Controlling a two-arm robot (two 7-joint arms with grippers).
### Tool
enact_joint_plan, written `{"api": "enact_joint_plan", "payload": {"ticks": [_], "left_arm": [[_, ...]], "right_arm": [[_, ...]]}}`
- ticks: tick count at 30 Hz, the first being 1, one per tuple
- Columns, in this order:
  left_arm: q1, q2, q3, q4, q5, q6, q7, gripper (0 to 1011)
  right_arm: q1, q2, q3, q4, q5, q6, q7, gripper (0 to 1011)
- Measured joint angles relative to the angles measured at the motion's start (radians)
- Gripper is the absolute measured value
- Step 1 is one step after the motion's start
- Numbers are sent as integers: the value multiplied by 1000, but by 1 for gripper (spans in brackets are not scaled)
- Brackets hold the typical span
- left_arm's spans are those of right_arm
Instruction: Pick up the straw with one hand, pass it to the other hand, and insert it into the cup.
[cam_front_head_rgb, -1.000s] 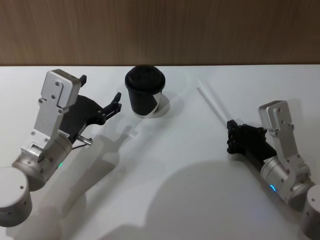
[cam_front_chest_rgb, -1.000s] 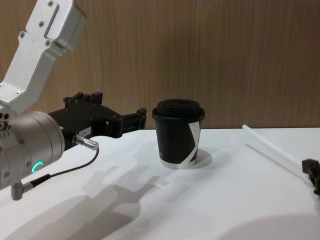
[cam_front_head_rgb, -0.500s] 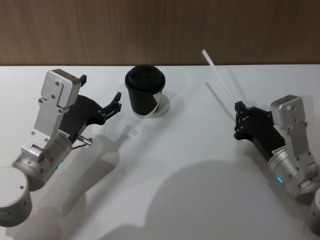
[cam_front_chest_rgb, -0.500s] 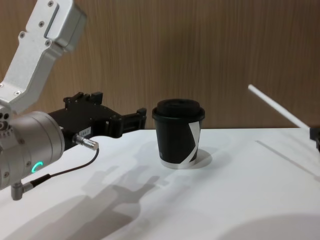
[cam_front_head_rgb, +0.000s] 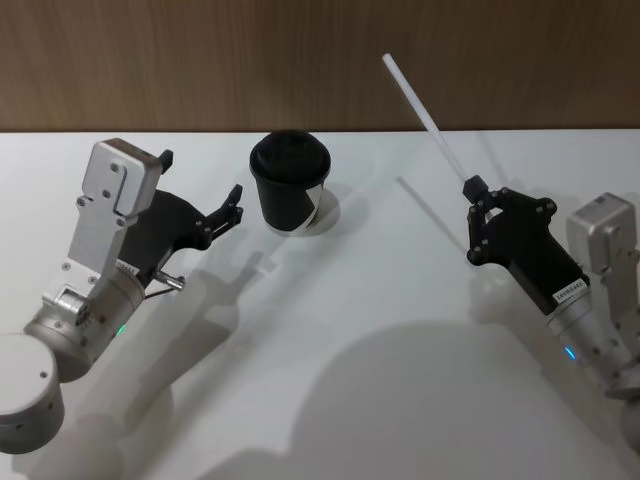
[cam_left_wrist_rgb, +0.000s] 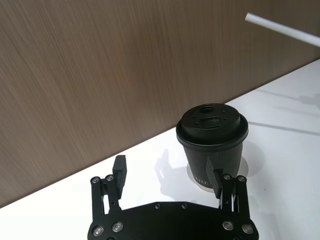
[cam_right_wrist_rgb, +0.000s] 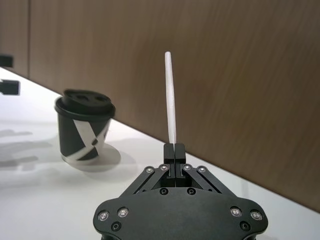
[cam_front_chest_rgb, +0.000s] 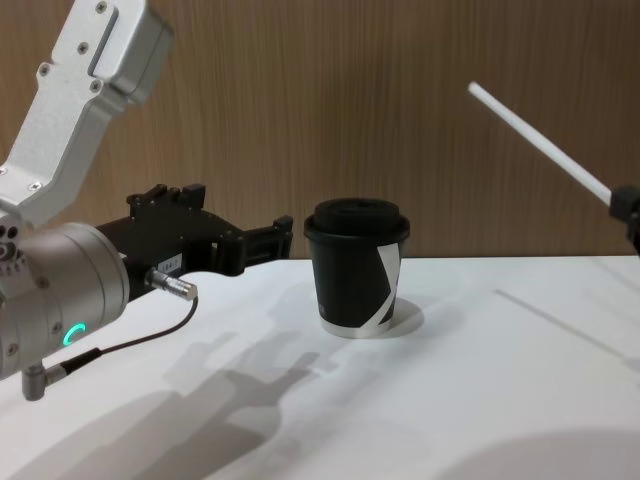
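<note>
White table (cam_front_head_rgb: 330, 340), wooden wall (cam_front_head_rgb: 200, 60), cup (cam_front_head_rgb: 288, 190), straw (cam_front_head_rgb: 425, 120) aloft

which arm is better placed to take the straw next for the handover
Left. The left gripper is open and empty beside the cup, while the right gripper is shut on the straw, holding it raised above the table. So the left looks free to take it.
</note>
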Motion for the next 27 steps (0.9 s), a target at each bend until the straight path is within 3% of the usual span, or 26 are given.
{"api": "enact_joint_plan", "payload": {"ticks": [12, 27], "left_arm": [[0, 0, 0, 0, 0, 0, 0, 1001], [-1, 0, -1, -3, -4, 0, -12, 1002]], "right_arm": [[16, 29, -21, 8, 96, -134, 148, 6], [25, 40, -39, 4, 173, -197, 255, 6]]}}
